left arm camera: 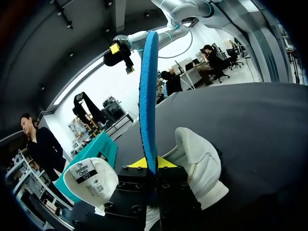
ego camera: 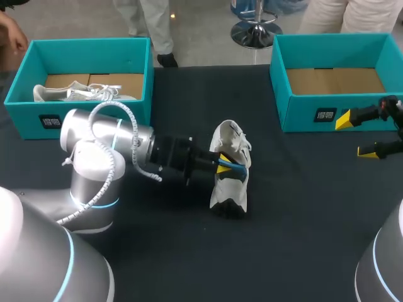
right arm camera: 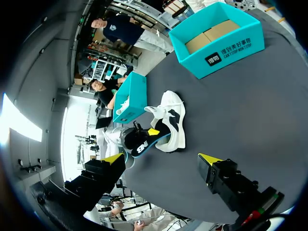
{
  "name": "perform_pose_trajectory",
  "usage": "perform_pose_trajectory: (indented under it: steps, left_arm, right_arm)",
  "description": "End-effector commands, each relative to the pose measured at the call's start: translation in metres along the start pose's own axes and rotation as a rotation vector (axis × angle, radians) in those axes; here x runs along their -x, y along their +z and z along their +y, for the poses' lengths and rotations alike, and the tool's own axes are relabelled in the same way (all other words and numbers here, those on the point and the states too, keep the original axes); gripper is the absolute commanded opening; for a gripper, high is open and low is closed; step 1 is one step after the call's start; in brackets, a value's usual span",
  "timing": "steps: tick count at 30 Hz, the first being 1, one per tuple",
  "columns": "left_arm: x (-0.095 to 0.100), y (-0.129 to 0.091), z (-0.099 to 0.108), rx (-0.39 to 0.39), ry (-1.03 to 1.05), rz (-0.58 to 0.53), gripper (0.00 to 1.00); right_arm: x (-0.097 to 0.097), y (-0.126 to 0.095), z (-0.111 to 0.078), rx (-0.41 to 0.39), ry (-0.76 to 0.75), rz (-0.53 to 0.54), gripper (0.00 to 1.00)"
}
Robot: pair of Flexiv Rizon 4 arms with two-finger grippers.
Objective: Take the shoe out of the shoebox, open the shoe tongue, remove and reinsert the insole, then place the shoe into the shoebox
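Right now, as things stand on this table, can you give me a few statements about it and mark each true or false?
1. The left gripper clamps a blue insole at the white shoe. True.
2. The white shoe sits inside a box. False: it lies on the table between the boxes.
3. The right gripper is open and holds nothing. True.
4. Both teal boxes are empty. False: the left shoebox holds a second shoe; only the right shoebox is empty.

Head view looks down on the table (ego camera: 296, 207); both wrist views face the shoe (ego camera: 234, 143), left closest
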State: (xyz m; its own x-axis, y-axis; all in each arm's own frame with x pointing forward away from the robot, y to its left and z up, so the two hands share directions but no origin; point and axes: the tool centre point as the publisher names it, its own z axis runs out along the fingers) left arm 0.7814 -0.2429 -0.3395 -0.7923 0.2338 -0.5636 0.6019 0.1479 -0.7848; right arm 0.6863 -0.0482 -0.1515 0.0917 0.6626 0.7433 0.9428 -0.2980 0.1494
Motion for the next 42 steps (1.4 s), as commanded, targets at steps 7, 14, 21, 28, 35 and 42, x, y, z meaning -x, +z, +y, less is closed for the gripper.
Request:
perform_pose_trajectory:
  steps: [7, 14, 21, 28, 35, 42]
  left_arm:
    - [0.002, -0.009, -0.019, -0.023, 0.017, -0.007, 0.32]
    - [-0.003, -0.014, -0.027, -0.029, 0.030, -0.001, 0.12]
    - [-0.008, -0.009, -0.017, -0.002, 0.016, 0.006, 0.00]
    - [-0.004, 0.001, -0.008, 0.023, 0.047, 0.010, 0.00]
    - [-0.002, 0.006, 0.005, 0.057, 0.043, 0.020, 0.00]
    - [0.001, 0.003, 0.005, 0.064, 0.036, 0.017, 0.26]
  right_arm:
    - [0.001, 0.000, -0.002, 0.003, 0.001, -0.002, 1.00]
    - [0.001, 0.000, -0.002, 0.003, 0.001, -0.002, 1.00]
    - [0.001, 0.000, -0.002, 0.003, 0.001, -0.002, 1.00]
    - [0.001, 0.000, -0.002, 0.003, 0.001, -0.002, 1.00]
    - [0.001, 0.000, -0.002, 0.003, 0.001, -0.002, 1.00]
    - [0.001, 0.000, -0.002, 0.003, 0.001, -0.002, 1.00]
